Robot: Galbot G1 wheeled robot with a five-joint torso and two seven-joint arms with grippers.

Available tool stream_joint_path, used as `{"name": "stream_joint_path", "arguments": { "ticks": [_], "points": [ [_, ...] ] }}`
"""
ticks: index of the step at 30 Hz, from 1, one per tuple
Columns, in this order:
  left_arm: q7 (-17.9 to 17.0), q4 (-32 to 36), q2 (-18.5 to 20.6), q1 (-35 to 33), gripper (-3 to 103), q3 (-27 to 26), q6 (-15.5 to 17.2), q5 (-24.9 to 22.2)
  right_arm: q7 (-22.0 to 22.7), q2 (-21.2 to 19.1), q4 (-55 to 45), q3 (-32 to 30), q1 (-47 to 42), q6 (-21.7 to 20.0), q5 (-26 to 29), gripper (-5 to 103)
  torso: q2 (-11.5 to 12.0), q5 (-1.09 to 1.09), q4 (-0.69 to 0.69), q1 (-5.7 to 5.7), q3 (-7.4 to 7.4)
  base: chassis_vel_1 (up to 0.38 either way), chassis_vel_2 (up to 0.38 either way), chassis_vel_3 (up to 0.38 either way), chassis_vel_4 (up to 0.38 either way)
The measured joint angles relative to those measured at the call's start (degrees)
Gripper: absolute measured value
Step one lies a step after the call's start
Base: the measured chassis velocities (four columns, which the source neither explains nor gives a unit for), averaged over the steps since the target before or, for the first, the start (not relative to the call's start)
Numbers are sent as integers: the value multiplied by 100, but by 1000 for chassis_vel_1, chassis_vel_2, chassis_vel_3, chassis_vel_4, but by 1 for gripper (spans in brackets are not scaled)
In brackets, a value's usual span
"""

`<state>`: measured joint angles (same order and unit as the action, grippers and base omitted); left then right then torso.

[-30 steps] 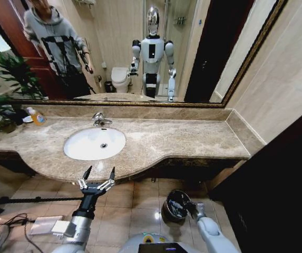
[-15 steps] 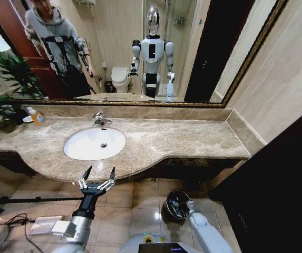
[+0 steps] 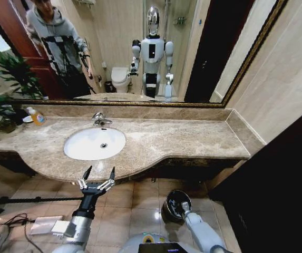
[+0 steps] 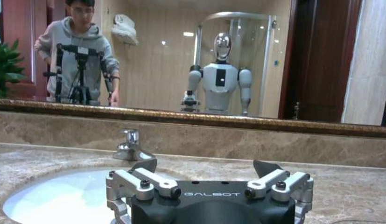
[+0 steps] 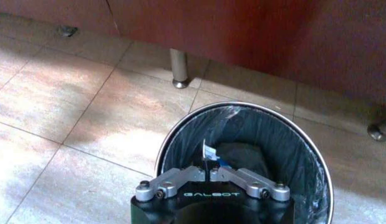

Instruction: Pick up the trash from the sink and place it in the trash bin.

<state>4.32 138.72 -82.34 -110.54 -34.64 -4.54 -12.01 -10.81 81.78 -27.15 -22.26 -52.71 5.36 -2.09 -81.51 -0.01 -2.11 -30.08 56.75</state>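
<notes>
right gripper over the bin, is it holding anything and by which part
Yes: the right gripper, shut above the trash bin, pinches a thin white stick with a blue bit by its lower end. The left gripper is open and holds nothing.

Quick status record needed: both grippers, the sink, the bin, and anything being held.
left gripper: open, in front of the counter edge, below the sink
right gripper: over the trash bin, shut on a thin white and blue trash piece
sink: basin looks bare in the head view
trash bin: on the floor tiles, dark liner inside
</notes>
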Motion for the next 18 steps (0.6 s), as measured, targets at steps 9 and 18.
{"name": "stream_joint_path", "arguments": {
  "ticks": [9,18],
  "points": [
    [0,0,0,0,100,0,0,0,9,-40,-125,-72,-50,-2,-56,29,0,1,0,0,0,0,0,0,0],
    [0,0,0,0,100,0,0,0,27,-151,-442,-80,-315,-74,-59,62,0,1,0,0,0,0,0,0,0]
  ]
}}
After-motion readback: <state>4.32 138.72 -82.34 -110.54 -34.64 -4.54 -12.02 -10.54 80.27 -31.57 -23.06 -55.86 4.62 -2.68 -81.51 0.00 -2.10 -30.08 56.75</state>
